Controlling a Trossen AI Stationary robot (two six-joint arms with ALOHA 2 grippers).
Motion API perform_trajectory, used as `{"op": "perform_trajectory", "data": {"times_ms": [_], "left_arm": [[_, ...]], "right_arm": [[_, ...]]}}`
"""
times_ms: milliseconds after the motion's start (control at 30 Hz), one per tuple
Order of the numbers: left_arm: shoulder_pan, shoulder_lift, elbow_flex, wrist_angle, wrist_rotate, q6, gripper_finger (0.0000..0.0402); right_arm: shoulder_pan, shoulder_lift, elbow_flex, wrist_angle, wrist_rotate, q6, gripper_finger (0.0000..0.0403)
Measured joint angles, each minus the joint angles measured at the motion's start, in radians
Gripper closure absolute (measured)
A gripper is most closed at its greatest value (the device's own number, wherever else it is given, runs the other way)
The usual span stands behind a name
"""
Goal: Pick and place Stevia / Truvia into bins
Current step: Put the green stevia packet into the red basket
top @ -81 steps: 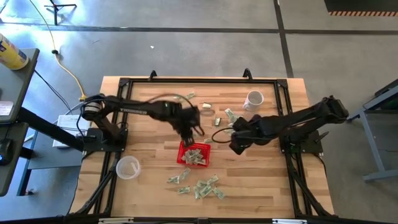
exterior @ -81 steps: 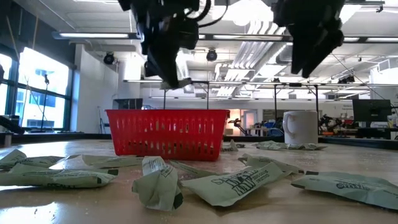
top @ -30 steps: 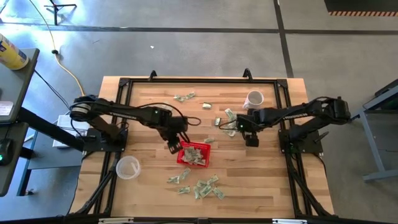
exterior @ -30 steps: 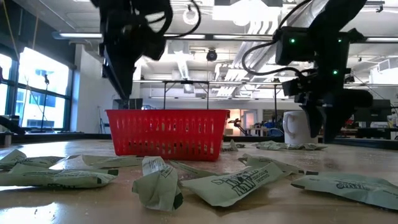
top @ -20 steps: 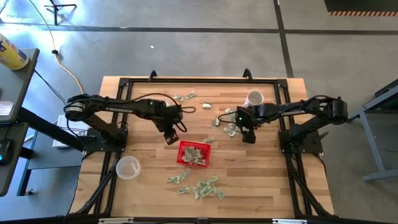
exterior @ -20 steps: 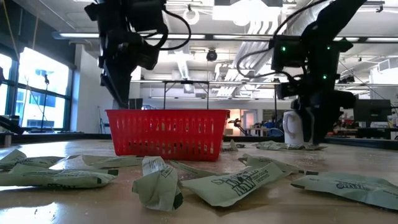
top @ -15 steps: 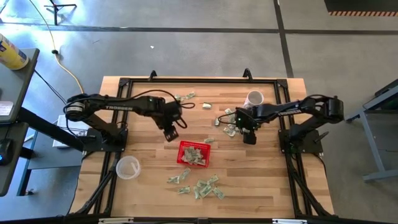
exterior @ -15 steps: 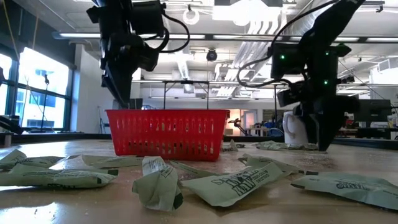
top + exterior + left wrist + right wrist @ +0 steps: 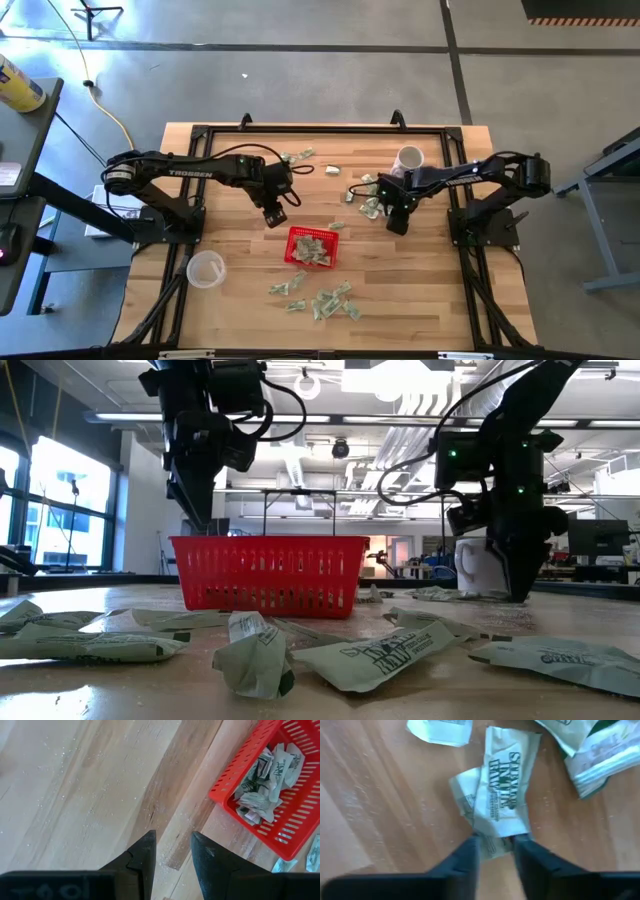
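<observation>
The red mesh basket [image 9: 291, 250] sits mid-table with several Stevia sachets [image 9: 260, 785] inside. More pale green and white sachets [image 9: 366, 192] lie flat near the front edge [image 9: 325, 300], near the mug and at the far side [image 9: 297, 156]. My left gripper [image 9: 275, 215] is open and empty over bare wood, just far-left of the basket [image 9: 295, 830]. My right gripper [image 9: 390, 218] is open and low over the sachets by the mug. Its fingers stand on either side of the end of one sachet [image 9: 502, 795] that lies on another. My right gripper points down, with its fingertips [image 9: 470, 851] at the two sides of the sachet's near end [image 9: 497, 832]. The sachet lies partly on the other one. Whether the fingers touch it, I cannot tell.
A white mug [image 9: 408, 159] stands at the far right, close behind my right arm. A clear plastic cup [image 9: 205, 268] stands at the near left. A black frame [image 9: 320, 130] runs around the wooden table top. Bare wood lies between the basket and the left arm's base.
My left gripper has gone from the basket's far-left corner toward the table's left, open and empty. My right gripper has gone slightly toward the table's right and down onto the sachets beside the mug.
</observation>
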Motion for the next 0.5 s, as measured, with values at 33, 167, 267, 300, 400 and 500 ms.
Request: {"op": "perform_trajectory", "data": {"times_ms": [33,167,267,300,400,500], "left_arm": [[0.0,0.0,0.0,0.0,0.0,-0.001,0.0245],[0.0,0.0,0.0,0.0,0.0,-0.025,0.0245],[0.0,0.0,0.0,0.004,0.0,-0.044,0.0245],[0.0,0.0,0.0,0.006,0.0,-0.052,0.0245],[0.0,0.0,0.0,0.014,0.028,-0.078,0.0245],[-0.001,0.0,0.0,0.018,0.076,-0.102,0.0245]], "right_arm": [[0.0,0.0,0.004,-0.001,-0.01,0.018,0.0338],[0.007,0.006,0.046,-0.018,-0.059,0.077,0.039],[0.037,0.008,0.124,-0.023,-0.081,0.115,0.0378],[0.053,0.006,0.154,-0.029,-0.096,0.118,0.0379],[0.105,0.006,0.254,-0.068,-0.144,0.12,0.0394],[0.16,0.005,0.362,-0.077,-0.183,0.134,0.0392]]}}
